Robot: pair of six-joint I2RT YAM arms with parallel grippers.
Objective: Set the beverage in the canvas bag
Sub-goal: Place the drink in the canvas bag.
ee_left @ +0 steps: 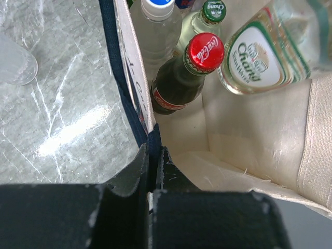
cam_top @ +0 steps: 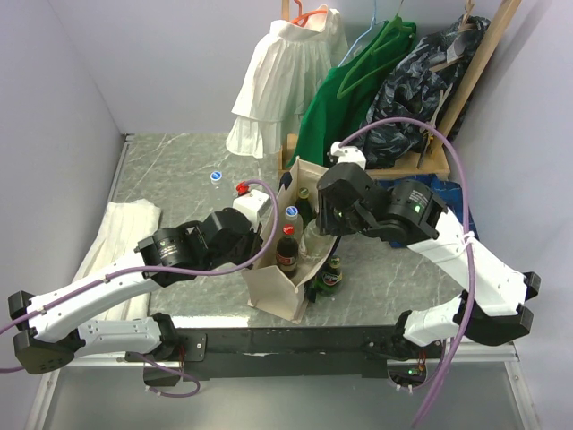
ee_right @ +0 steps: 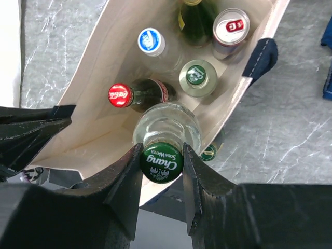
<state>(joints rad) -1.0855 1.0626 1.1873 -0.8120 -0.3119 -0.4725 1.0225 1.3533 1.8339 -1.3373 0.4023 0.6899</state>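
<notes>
The cream canvas bag stands upright near the table's front edge. My left gripper is shut on its rim at the navy strap, holding the mouth open. My right gripper is shut on the green cap of a clear Chang soda water bottle, the beverage. That bottle hangs tilted inside the bag's mouth, its base above the bag's floor. Inside stand a cola bottle, a blue-capped water bottle, a green-capped bottle, a can and a dark green bottle.
Green bottles stand on the table just right of the bag. A white folded cloth lies at the left. Clothes on hangers and a wooden rack fill the back right. A blue-capped bottle is behind the left arm.
</notes>
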